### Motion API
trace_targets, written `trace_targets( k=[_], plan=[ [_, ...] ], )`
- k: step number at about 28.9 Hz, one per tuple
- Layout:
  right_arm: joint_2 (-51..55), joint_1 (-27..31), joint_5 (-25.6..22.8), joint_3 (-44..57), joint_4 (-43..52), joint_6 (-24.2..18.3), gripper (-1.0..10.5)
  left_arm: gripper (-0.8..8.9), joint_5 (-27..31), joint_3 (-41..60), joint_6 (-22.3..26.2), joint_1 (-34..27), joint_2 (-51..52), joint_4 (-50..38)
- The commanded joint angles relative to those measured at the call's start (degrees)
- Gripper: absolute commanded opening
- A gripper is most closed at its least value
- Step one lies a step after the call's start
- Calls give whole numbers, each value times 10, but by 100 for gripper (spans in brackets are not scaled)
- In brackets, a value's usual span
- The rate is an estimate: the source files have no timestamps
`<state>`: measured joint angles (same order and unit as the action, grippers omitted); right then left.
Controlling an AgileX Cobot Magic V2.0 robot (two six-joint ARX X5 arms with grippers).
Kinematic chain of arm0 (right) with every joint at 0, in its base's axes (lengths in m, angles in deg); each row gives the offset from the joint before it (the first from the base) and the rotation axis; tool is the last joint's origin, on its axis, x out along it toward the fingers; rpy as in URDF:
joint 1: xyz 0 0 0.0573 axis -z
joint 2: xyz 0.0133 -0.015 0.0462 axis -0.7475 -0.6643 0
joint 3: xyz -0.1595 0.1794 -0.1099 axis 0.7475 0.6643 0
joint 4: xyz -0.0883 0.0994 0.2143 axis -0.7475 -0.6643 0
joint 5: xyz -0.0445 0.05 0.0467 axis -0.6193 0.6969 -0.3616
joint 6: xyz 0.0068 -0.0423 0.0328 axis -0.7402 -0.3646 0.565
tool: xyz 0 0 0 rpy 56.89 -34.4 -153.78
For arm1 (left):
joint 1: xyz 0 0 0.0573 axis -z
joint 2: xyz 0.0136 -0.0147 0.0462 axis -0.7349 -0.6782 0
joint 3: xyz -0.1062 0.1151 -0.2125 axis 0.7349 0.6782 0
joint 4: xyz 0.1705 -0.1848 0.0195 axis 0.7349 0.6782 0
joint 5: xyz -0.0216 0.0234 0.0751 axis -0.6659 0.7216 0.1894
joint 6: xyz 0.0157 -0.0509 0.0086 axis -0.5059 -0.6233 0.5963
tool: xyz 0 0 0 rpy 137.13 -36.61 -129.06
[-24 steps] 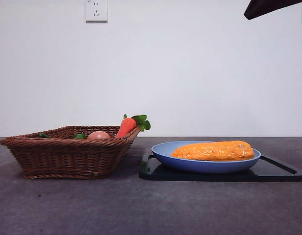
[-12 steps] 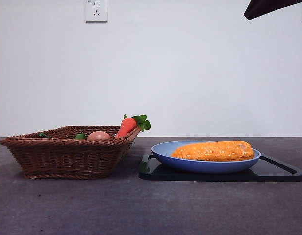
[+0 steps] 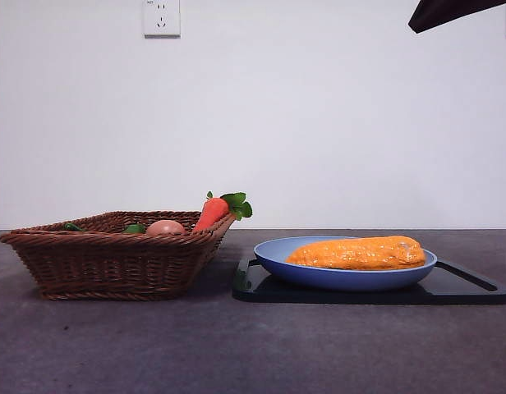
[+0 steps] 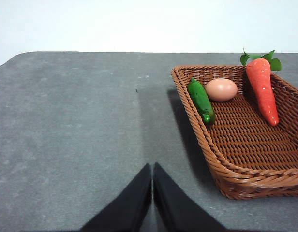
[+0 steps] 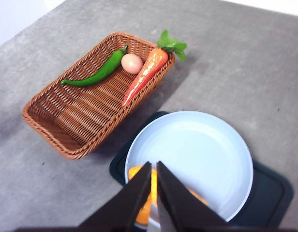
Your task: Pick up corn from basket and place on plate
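Note:
The orange-yellow corn (image 3: 358,253) lies lengthwise on the blue plate (image 3: 273,254), free of any grip. The right wrist view looks down on the plate (image 5: 197,154) with the corn (image 5: 145,203) partly hidden behind my right gripper (image 5: 154,166), which is shut and empty, high above the plate. In the front view that arm shows only as a dark tip (image 3: 450,11) at the top right corner. The wicker basket (image 3: 113,263) stands left of the plate. My left gripper (image 4: 152,167) is shut and empty over bare table beside the basket (image 4: 221,164).
The basket holds a carrot (image 5: 145,75), a pale egg (image 5: 132,63) and a green pepper (image 5: 96,73). The plate rests on a flat black tray (image 3: 462,287). A wall socket (image 3: 161,16) is on the back wall.

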<state>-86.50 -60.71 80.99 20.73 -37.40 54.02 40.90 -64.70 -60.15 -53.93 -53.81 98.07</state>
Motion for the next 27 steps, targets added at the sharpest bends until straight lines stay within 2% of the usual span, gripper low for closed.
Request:
trace_targets(
  k=[1,4,11,13,17,21,27],
  plan=[
    [7,13,-34,-9,29,-30,2,8,2,16,-2,-2,0,2],
    [47,32,-58,18,89,-59,2,8,2,16,-2,-2,0,1],
    [276,129,-60,287,330,-30,2,8,2,16,-2,-2,0,-3],
    [319,143,-68,331,353,-30,2,8,2,16,-3,-2,0,-3],
    [417,167,-118,423,376,-31,2,8,2,16,-2,-2,0,-3],
    [490,171,-154,492,384,-30,2,8,2,16,-2,-2,0,-3],
    [560,170,-168,562,385,-26,2,8,2,16,-2,-2,0,-3]
  ],
)
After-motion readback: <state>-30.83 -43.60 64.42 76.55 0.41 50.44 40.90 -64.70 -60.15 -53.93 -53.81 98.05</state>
